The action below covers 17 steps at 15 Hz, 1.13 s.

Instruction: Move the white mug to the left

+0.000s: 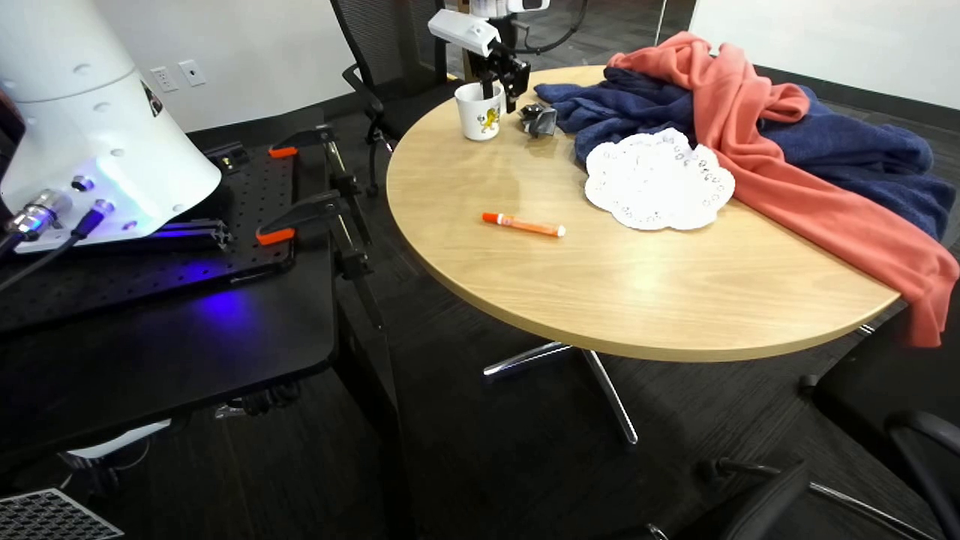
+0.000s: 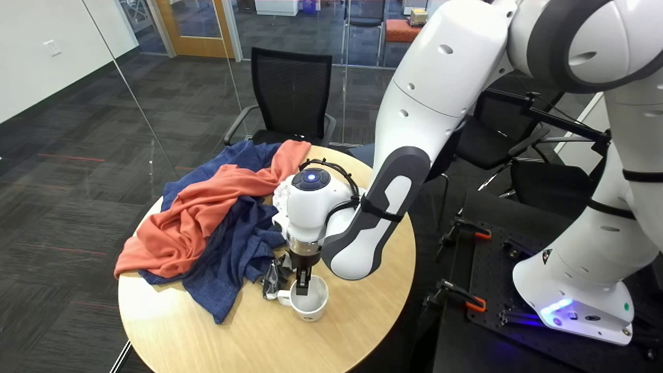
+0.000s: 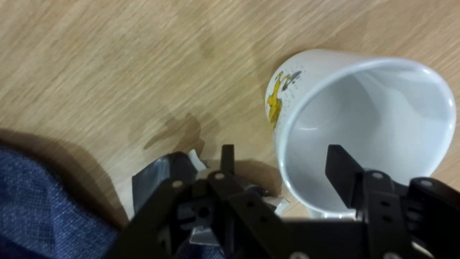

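Observation:
The white mug (image 1: 474, 118) stands upright on the round wooden table, near its edge, with a yellow figure on its side. In an exterior view its handle points toward a dark crumpled wrapper (image 2: 273, 280); the mug (image 2: 312, 306) shows its open mouth there. In the wrist view the mug (image 3: 345, 108) fills the right side, its handle mostly hidden behind the gripper. My gripper (image 3: 281, 145) is open and straddles the mug's near wall: one finger is over or inside the mouth, the other is outside above the table. Neither finger visibly presses on the wall.
The crumpled wrapper (image 3: 158, 176) lies close beside the mug and under the outer finger. A blue cloth (image 1: 637, 105) and a coral cloth (image 1: 750, 142) cover the table's side. A white scalloped doily (image 1: 660, 184) and an orange pen (image 1: 523, 224) lie on the table.

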Available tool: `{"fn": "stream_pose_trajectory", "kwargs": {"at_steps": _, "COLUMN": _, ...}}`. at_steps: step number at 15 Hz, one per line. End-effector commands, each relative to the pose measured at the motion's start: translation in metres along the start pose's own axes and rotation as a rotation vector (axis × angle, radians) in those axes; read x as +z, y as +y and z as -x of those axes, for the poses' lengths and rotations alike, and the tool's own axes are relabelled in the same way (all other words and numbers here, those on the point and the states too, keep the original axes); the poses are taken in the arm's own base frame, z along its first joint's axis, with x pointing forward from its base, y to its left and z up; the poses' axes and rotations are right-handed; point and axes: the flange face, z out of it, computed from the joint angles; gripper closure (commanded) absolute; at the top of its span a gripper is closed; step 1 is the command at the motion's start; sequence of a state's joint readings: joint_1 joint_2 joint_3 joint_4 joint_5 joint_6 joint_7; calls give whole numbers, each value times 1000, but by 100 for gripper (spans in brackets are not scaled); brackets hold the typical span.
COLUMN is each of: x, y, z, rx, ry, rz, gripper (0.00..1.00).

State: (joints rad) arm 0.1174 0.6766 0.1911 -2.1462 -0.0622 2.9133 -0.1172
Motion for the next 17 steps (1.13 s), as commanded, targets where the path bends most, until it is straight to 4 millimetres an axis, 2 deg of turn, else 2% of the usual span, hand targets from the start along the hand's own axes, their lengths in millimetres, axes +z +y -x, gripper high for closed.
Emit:
{"fn": "stream_pose_trajectory", "kwargs": {"at_steps": 1, "x": -30, "y": -3, "z": 5, "rx": -10, "ry": 24, "rz": 17, "gripper": 2}}
{"fn": "stream_pose_trajectory", "kwargs": {"at_steps": 7, "x": -81, "y": -4, "z": 15, "rx": -6, "ry": 41, "rz": 30, "gripper": 0}}
{"fn": "stream_pose_trajectory", "kwargs": {"at_steps": 10, "x": -100, "y": -2, "z": 18, "rx": 0, "ry": 55, "rz": 38, "gripper": 0}}
{"fn": "stream_pose_trajectory", "kwargs": {"at_steps": 14, "x": -110, "y": 1, "z": 22, "rx": 6, "ry": 29, "rz": 41, "gripper": 0}}
{"fn": "stream_pose_trajectory", "kwargs": {"at_steps": 15, "x": -98, "y": 1, "z": 14, "rx": 0, "ry": 53, "rz": 49, "gripper": 0}}
{"fn": "stream_pose_trajectory", "kwargs": {"at_steps": 17, "x": -100, "y": 2, "z": 16, "rx": 3, "ry": 42, "rz": 50, "gripper": 0}}
